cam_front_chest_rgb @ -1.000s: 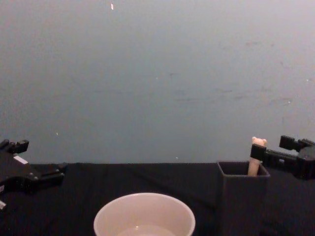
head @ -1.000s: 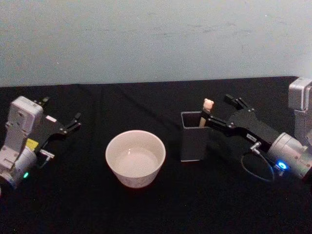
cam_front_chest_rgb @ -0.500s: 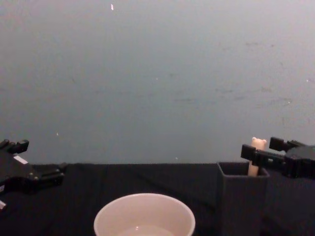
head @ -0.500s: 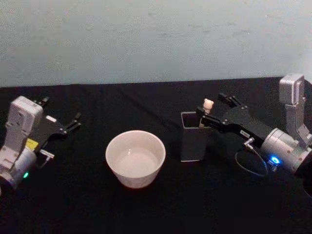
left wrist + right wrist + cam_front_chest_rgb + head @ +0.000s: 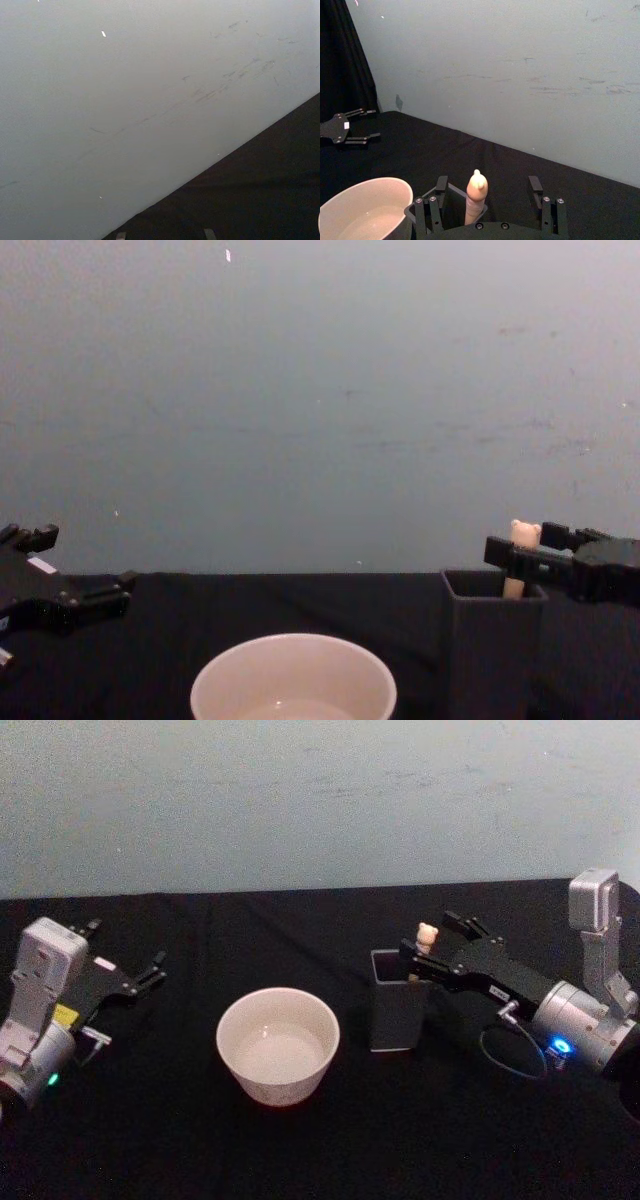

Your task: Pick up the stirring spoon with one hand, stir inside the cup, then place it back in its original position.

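Fingers of right gripper (image 5: 488,182) apart, straddling handle of stirring spoon (image 5: 426,934) (contact not discernible). Spoon upright in holder (image 5: 398,1015), right of table (image 5: 300,925) centre. Mid-table: cup (image 5: 280,1086). At left edge: left gripper (image 5: 128,958) parked, fingers apart.

Scuffed pale wall (image 5: 300,800); black tablecloth (image 5: 300,1150).

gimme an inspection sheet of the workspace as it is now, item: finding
surface: table covered in black cloth
job's things: stirring spoon upright in the dark grey holder, bear head above its rim; cup to the holder's left, apart from it
clutter: nothing seen
grippers: right gripper open, jaws either side of the spoon handle, not touching it; left gripper open, parked at the table's left
cables: dark loop by the right wrist
surroundings: pale scuffed wall behind
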`<control>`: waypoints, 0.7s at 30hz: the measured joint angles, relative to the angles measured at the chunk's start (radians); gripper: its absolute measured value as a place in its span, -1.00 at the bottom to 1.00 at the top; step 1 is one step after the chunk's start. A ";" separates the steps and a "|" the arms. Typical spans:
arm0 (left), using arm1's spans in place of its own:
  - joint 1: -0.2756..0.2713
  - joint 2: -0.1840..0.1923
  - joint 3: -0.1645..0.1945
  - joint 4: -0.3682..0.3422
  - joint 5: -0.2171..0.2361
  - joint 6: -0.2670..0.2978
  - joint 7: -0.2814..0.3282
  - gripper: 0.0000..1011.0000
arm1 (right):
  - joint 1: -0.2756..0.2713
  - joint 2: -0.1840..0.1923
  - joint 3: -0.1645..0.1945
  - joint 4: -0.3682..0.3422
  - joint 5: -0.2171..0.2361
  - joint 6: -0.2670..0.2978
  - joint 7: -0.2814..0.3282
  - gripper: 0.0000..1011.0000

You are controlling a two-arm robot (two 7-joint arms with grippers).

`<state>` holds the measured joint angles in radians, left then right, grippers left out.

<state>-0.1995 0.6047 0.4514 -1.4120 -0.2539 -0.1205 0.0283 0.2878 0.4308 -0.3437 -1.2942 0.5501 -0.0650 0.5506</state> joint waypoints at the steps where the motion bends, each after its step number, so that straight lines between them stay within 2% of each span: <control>1: 0.000 0.000 0.000 0.000 0.000 0.000 0.000 0.98 | 0.000 0.000 0.000 0.000 0.000 0.000 0.000 0.98; 21: 0.000 0.000 0.000 0.000 0.000 0.000 0.000 0.98 | -0.002 0.000 0.000 -0.003 0.000 -0.001 -0.004 0.96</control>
<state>-0.1995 0.6047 0.4514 -1.4120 -0.2539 -0.1205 0.0283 0.2857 0.4312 -0.3439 -1.2969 0.5503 -0.0656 0.5464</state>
